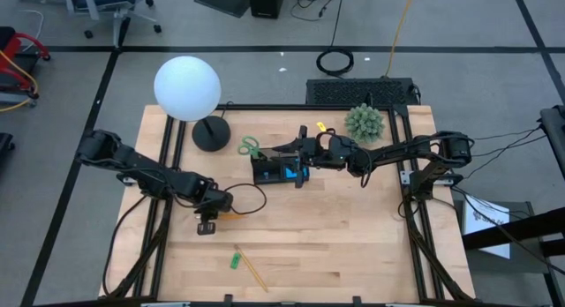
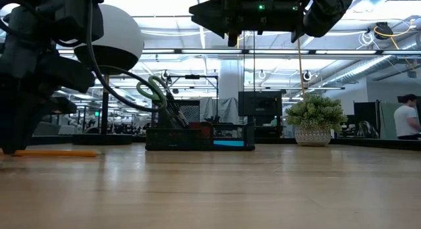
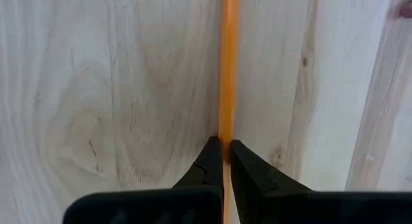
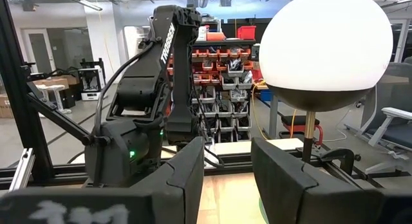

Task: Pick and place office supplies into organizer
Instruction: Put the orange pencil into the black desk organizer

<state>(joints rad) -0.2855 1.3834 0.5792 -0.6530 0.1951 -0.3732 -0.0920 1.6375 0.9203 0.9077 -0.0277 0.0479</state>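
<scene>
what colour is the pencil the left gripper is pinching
Orange; the pencil between the left gripper shows best in the left wrist view.

Place: robotics lab or workshop.
Bench: wooden table (image 1: 353, 245) in a black metal frame.
Floor: smooth grey surface with trailing cables (image 1: 335, 60).
Background: shelves of red parts bins (image 4: 222, 63), office chair (image 1: 110, 7), open ceiling with strip lights.

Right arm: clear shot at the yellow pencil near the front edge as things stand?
Probably not. The right gripper hovers over the organizer; the yellow pencil lies open but far toward the front edge, nearer the left gripper, which is shut on the orange pencil.
</scene>
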